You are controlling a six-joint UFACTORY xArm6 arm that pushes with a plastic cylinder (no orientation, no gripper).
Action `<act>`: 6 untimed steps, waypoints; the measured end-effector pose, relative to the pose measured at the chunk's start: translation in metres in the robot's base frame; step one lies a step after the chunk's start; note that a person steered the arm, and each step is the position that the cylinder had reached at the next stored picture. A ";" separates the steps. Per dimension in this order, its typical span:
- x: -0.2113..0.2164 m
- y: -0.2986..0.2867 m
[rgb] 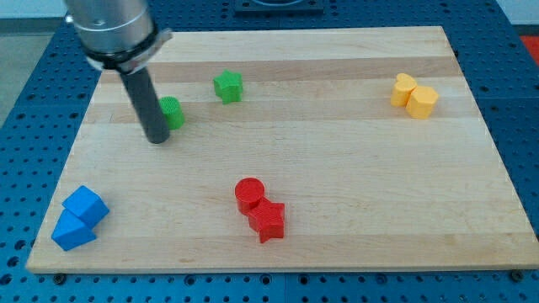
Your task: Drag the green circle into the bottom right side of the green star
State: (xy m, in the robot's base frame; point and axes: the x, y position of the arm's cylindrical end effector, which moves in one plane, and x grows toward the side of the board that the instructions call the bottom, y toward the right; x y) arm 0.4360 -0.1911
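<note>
The green circle (173,112) lies on the wooden board (337,168) at the upper left. The green star (227,86) lies up and to the right of it, a short gap apart. My tip (157,140) rests on the board just to the lower left of the green circle, close to or touching it. The rod rises from the tip toward the view's top left and hides a little of the circle's left edge.
A red circle (249,194) and a red star (268,220) touch at the bottom middle. Two blue blocks (78,219) sit at the bottom left corner. Two yellow blocks (413,96) sit at the upper right. Blue perforated table surrounds the board.
</note>
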 end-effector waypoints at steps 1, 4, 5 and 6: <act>-0.012 -0.018; -0.041 0.018; -0.042 0.049; -0.056 0.083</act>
